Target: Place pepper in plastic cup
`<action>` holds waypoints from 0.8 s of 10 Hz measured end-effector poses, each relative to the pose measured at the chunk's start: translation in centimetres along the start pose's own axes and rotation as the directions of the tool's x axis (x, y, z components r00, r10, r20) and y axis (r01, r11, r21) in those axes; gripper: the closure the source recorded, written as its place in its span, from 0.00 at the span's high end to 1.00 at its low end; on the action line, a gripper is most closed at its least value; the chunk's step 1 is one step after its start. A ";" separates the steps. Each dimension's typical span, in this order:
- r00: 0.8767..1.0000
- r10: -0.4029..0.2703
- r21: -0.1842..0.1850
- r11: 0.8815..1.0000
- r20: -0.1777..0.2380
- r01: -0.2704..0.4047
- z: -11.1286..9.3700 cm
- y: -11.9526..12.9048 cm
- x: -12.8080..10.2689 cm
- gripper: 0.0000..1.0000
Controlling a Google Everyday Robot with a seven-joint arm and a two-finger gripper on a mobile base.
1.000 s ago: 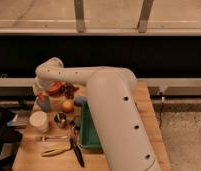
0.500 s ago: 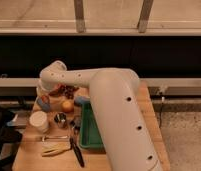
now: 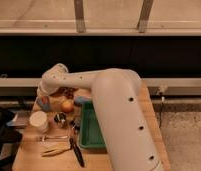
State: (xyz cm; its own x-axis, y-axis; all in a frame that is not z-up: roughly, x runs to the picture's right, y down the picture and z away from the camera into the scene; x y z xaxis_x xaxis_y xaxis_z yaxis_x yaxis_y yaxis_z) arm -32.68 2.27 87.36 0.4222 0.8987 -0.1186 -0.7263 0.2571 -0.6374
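The small light-blue plastic cup [image 3: 43, 104] stands at the left rear of the wooden table [image 3: 119, 160]. My gripper [image 3: 44, 95] is at the end of the big white arm, right above the cup and touching or nearly touching its rim. The wrist covers the gripper's tip. The red pepper shows in the cup.
A round orange fruit [image 3: 67, 105] lies right of the cup, with a bunch of dark red grapes behind it and a blue bowl [image 3: 83, 100] beside it. Nearer are a white container [image 3: 38, 120], a metal cup [image 3: 59, 119], a green tray [image 3: 92, 128], cutlery [image 3: 54, 137] and a pale yellow piece [image 3: 54, 148].
The end of the arm has moved a little down and sideways, just above the light-blue cup.
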 end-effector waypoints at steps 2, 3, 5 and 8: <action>1.000 0.001 -0.007 1.000 0.001 -0.001 0.2 0.3 0.1 0.37; 1.000 0.005 -0.007 1.000 0.000 -0.005 0.3 0.3 0.3 0.45; 1.000 0.008 -0.011 1.000 0.000 -0.008 0.4 0.5 0.5 0.60; 1.000 0.011 -0.023 1.000 -0.003 -0.011 0.6 0.9 0.8 0.61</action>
State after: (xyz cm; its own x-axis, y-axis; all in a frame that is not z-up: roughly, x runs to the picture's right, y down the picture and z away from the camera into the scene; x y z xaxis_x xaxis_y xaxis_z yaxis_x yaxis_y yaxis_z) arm -33.30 3.43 87.11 0.4157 0.9005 -0.1275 -0.7183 0.2391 -0.6534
